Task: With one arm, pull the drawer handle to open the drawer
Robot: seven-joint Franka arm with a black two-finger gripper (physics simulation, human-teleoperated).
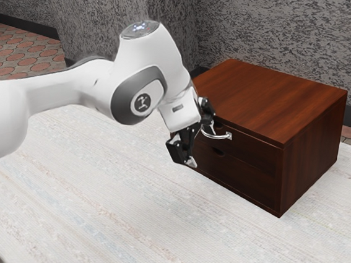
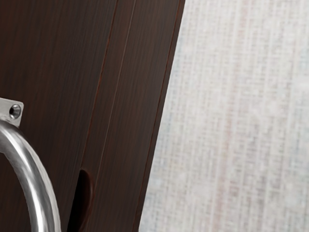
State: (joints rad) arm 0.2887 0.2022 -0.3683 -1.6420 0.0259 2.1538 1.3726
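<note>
A dark brown wooden cabinet (image 1: 272, 97) stands on the table at the exterior view's right. Its upper drawer front (image 1: 251, 148) carries a curved silver handle (image 1: 217, 135) and looks flush with the cabinet face. My black gripper (image 1: 195, 135) is right at the handle's near end. It is open, with one finger above the handle and one below. Whether the fingers touch the handle I cannot tell. Close under my hand in the wrist view are the silver handle (image 2: 29, 179), its screwed mounting plate (image 2: 10, 111) and the dark drawer front (image 2: 63, 72).
Below the upper drawer is a lower drawer (image 1: 240, 175) with a small dark recess (image 1: 218, 152), also in the wrist view as the recess (image 2: 83, 198). The pale woven table top (image 1: 124, 213) spreads in front of the cabinet. A grey speckled wall (image 1: 285, 30) rises behind.
</note>
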